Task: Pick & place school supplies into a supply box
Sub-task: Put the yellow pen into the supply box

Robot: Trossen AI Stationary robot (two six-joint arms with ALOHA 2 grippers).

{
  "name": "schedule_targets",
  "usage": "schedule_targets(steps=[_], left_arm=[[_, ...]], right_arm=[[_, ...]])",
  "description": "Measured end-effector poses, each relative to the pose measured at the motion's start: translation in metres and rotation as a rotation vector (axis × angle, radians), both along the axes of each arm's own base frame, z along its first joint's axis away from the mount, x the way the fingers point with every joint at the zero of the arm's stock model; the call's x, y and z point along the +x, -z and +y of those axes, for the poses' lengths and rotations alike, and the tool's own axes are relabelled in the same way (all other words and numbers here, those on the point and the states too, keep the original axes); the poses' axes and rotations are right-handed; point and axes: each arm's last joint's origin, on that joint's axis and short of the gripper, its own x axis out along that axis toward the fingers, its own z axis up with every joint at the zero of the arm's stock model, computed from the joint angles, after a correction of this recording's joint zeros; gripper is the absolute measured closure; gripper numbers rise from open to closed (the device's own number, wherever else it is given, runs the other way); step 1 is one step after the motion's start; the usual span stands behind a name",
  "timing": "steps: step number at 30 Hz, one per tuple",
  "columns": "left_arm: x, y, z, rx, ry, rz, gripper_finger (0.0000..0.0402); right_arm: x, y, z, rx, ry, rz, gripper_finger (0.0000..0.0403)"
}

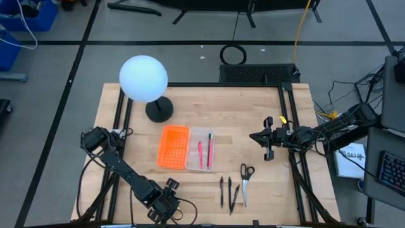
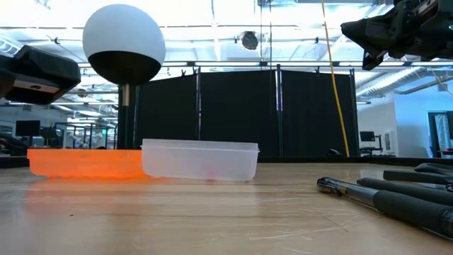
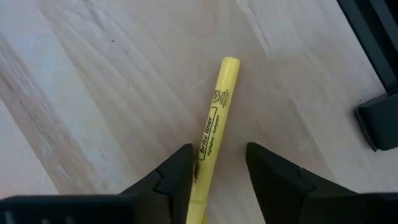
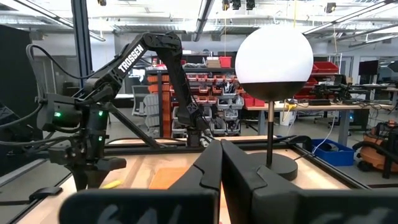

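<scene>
My left gripper (image 1: 166,201) is low over the table's near edge, open (image 3: 221,158), its fingers on either side of a yellow highlighter (image 3: 214,112) lying on the wood. The highlighter also shows under that gripper in the right wrist view (image 4: 112,184). The clear supply box (image 1: 201,150) holds two pink pens (image 1: 205,154) and sits beside an orange tray (image 1: 173,147). Black-handled scissors (image 1: 245,177) and dark pens (image 1: 228,192) lie on the table nearer the front. My right gripper (image 1: 269,138) hangs shut above the table's right part (image 4: 219,171). My left gripper comes from above with open fingers along the yellow highlighter's lower half (image 3: 202,168). The highlighter runs close beside one finger (image 3: 177,177); I cannot tell whether they touch. It lies flat on the table.
A lamp with a white globe (image 1: 143,79) and a round black base (image 1: 159,111) stands at the table's far left. Black frame rails (image 1: 288,120) run along the table's sides. Bare wood lies between the trays and my right gripper.
</scene>
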Motion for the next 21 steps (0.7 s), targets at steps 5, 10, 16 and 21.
schedule_targets(steps=[5, 10, 16, 21], left_arm=[[-0.001, 0.001, 0.002, 0.006, 0.018, 0.025, 0.0306], [-0.001, 0.001, 0.002, 0.005, 0.091, 0.03, 0.0372], [0.001, -0.001, 0.0, 0.0, 0.151, 0.032, 0.0374], [0.008, -0.018, 0.002, 0.092, 0.216, 0.075, 0.0371]], right_arm=[[0.0, 0.0, 0.0, 0.0, -0.001, 0.0, 0.0403], [0.0, 0.0, 0.0, 0.0, 0.0, 0.0, 0.0403], [0.0, 0.0, 0.0, 0.001, 0.0, -0.001, 0.0403], [0.0, 0.0, 0.0, 0.022, -0.006, -0.003, 0.0403]])
